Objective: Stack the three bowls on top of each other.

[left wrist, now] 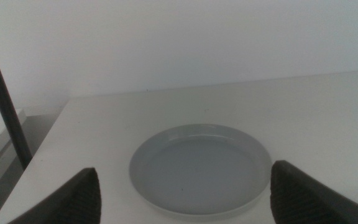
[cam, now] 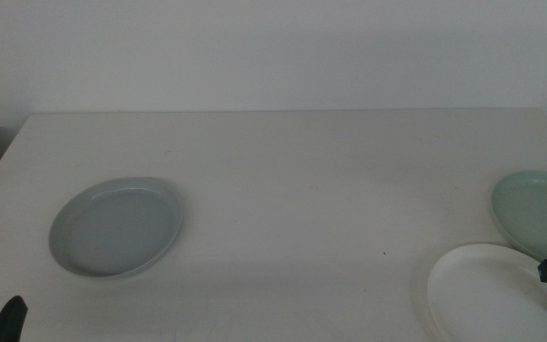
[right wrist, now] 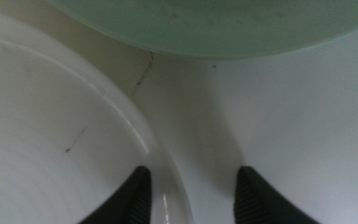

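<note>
Straddling the white bowl's [right wrist: 55, 143] rim at the table's right edge, right gripper [right wrist: 191, 196] fingers closing; left gripper [left wrist: 185, 199] spread, waiting.

No readable text, label, brand or number shows anywhere.

— What can't you make out from the middle view?

— Your pale mint green round bowl [cam: 537, 211] runs off the right edge, and the glossy white round bowl [cam: 487, 293] is cut by the bottom edge. Only a dark tip of the left claw [cam: 8, 321] shows at the bottom corner.

— And the right claw [right wrist: 191, 194]?

— Its wrist view is too close: you see only part of each bowl's rim.
</note>
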{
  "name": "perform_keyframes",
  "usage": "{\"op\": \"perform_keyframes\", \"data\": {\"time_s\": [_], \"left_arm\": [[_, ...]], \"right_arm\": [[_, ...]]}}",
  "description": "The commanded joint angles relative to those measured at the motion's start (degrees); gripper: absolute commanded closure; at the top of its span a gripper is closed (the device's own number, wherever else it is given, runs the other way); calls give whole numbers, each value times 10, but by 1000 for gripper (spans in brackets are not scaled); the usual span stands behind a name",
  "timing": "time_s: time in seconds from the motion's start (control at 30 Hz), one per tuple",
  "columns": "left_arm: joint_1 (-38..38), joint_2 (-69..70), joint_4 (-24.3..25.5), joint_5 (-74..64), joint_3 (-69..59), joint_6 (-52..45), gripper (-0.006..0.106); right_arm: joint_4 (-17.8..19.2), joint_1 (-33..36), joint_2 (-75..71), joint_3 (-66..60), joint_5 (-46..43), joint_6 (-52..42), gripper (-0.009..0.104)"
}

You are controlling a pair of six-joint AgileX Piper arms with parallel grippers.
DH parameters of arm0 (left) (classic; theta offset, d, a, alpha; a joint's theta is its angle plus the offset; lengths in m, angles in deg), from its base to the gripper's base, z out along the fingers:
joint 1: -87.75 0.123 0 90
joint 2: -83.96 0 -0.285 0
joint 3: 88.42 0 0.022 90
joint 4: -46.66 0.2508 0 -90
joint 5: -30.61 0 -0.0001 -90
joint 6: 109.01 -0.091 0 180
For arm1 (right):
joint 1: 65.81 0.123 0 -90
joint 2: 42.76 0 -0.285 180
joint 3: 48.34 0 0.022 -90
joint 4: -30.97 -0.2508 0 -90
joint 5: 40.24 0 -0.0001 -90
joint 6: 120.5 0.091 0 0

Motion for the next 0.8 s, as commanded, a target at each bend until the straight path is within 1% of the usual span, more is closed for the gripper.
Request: {"op": "perform_keyframes", "data": {"time_s": [0.0, 0.1, 0.2, 0.23, 0.4, 0.5, 0.6, 0.77], "left_arm": [[1, 8, -5, 41, 3, 7, -5], [1, 8, -5, 41, 3, 7, -5], [1, 8, -5, 41, 3, 7, -5], [1, 8, -5, 41, 3, 7, -5], [1, 8, -5, 41, 3, 7, -5], [1, 8, -5, 41, 3, 7, -5], [1, 8, -5, 41, 3, 7, -5], [1, 8, -5, 41, 3, 7, -5]], "right_arm": [[0, -5, -7, 11, -9, -8, 67], [0, -5, -1, 11, -10, -8, 78], [-1, -5, -3, 11, -8, -8, 95], [-1, -4, -5, 11, -5, -8, 96], [-1, 5, -39, 13, 18, -6, 96], [-5, 23, -78, 14, 29, 7, 96], [-30, 45, -120, 23, 53, 10, 96], [-81, 104, -173, 61, 100, 10, 95]]}}
